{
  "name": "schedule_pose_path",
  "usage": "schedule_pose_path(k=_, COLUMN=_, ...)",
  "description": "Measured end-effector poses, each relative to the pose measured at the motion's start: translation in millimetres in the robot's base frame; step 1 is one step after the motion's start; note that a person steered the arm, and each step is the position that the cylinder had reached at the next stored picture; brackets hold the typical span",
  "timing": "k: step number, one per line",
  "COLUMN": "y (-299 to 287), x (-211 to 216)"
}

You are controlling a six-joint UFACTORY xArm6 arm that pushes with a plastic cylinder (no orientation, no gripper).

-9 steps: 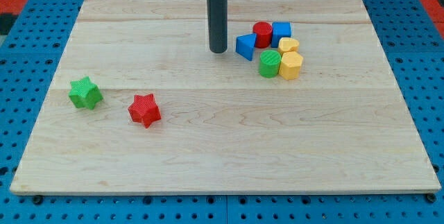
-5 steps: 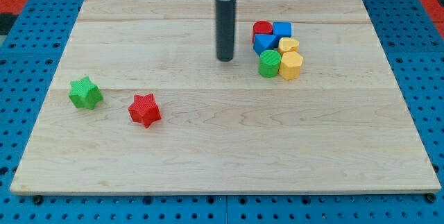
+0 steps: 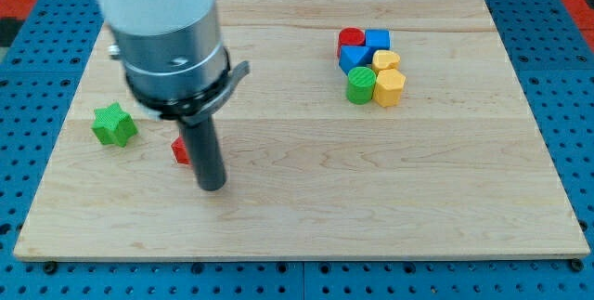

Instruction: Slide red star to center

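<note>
arm: upright, entering from the board's top-left
my tip (image 3: pixel 213 187): down, left of centre, nearer bottom edge

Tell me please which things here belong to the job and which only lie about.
Job: red star, mostly hidden behind the rod; my tip, just to its right and below.

Lying about: green star; the cluster of red cylinder, blue cube, blue block, two yellow blocks, green cylinder.
</note>
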State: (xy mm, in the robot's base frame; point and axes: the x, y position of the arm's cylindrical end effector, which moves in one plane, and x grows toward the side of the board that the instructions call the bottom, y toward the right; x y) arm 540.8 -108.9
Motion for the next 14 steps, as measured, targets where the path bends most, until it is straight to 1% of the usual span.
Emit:
schedule_pose_path(k=1, y=-25, x=-5)
schedule_pose_path(k=2, y=-30, x=-18)
schedule_pose_path(k=3, y=-25, x=-44)
schedule_pose_path(k=4, y=-23, x=-51)
schedule_pose_path(k=6, y=-58, x=-41)
schedule_pose_path(k=7, y=-60, x=-51)
schedule_pose_path(k=10, y=-63, x=-51)
schedule_pose_path(k=11, y=-51, x=-48)
schedule_pose_path(k=13, y=34, x=-16)
schedule_pose_path(k=14, y=48, x=-6)
